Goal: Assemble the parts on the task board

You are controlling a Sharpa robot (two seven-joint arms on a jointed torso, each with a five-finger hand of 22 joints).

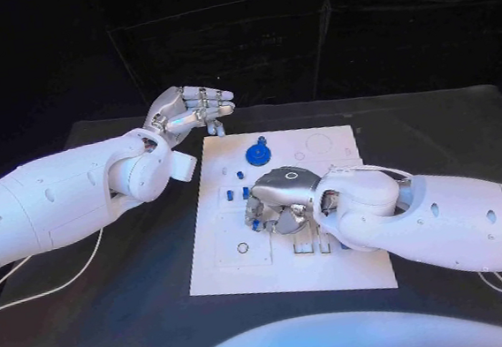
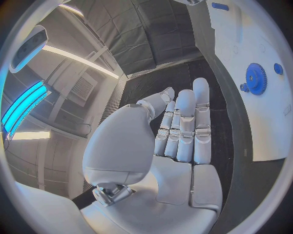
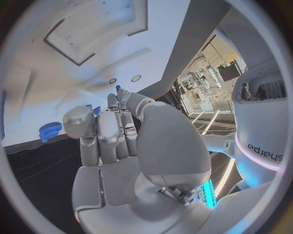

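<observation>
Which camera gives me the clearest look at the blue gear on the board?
The left wrist view: the blue gear sits unobstructed, teeth visible, beside the left hand. The head view shows it small; the right wrist view shows it edge-on.

Two bulky white arms, smooth glossy shells, dotted with small dark screw holes along the forearms. Rounded ball-like wrist housings behind each hand. Left hand (image 1: 188,108) and right hand (image 1: 284,201) both silver-grey metal, with segmented fingers, pale flat pads along the inner faces and exposed metal linkages at the thumb base. Small ring marking on the back of the right hand. Thin white cables trailing from beneath the left arm and near the right arm's elbow.
</observation>
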